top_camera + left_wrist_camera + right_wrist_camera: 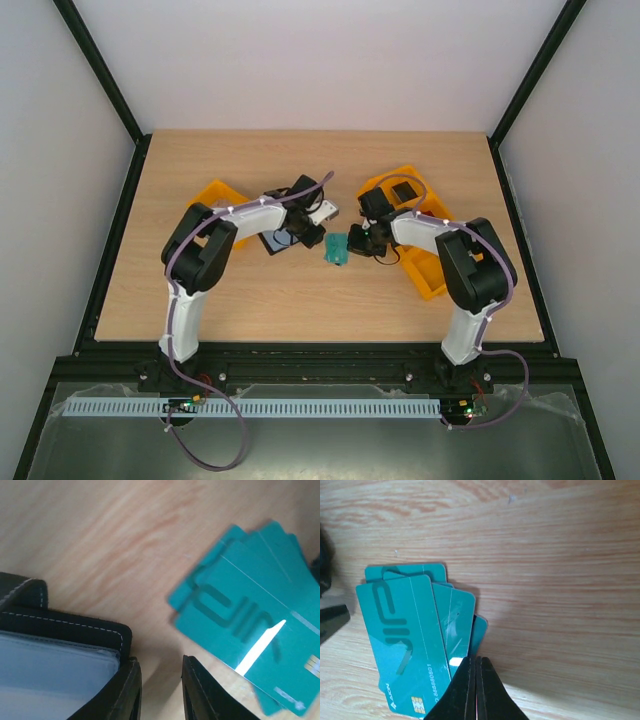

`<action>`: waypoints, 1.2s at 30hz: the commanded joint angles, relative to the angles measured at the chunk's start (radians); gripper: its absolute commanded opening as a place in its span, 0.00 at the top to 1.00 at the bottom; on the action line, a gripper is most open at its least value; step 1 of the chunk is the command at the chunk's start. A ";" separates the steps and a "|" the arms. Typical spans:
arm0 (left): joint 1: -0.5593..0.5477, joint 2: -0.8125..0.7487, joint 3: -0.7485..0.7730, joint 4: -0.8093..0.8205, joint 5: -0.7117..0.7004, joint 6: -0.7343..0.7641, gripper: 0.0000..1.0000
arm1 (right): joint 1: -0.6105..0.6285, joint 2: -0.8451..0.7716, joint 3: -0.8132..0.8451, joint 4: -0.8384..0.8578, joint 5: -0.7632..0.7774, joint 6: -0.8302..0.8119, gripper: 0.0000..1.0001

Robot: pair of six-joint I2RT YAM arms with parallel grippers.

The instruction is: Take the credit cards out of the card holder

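Wooden table [300, 290], credit cards [405, 630] beneath right gripper [476, 662] (pressed together), left gripper [160, 662] spread beside card holder [60, 630].

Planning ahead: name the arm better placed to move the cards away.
Right: the right tool is shut on the credit cards; the left tool stands open beside the card holder.

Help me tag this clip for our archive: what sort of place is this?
Likely a robotics lab test cell: a wooden table enclosed by white walls on a black frame, with two robot arms bolted at its near edge.
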 commanded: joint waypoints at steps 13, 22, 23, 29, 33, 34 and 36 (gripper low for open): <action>-0.043 0.081 0.058 -0.031 0.074 -0.003 0.73 | -0.002 0.054 0.030 0.037 -0.014 0.038 0.98; -0.032 0.069 0.092 -0.038 0.059 -0.004 0.73 | -0.005 -0.007 0.020 0.031 0.008 0.086 0.98; -0.021 0.057 0.089 -0.041 0.063 -0.006 0.73 | -0.005 -0.025 0.014 0.016 0.033 0.084 0.98; 0.004 -0.033 0.020 -0.047 0.102 -0.003 0.73 | 0.018 -0.114 -0.049 -0.045 0.059 0.059 0.98; 0.003 -0.048 -0.051 -0.047 0.112 -0.001 0.73 | 0.030 -0.124 -0.104 -0.031 0.039 0.079 0.98; 0.003 -0.050 -0.068 -0.045 0.099 0.001 0.73 | 0.033 -0.125 -0.117 -0.018 0.030 0.090 0.98; 0.007 -0.054 -0.095 -0.036 0.088 0.010 0.73 | 0.042 -0.106 -0.121 -0.007 0.015 0.095 0.98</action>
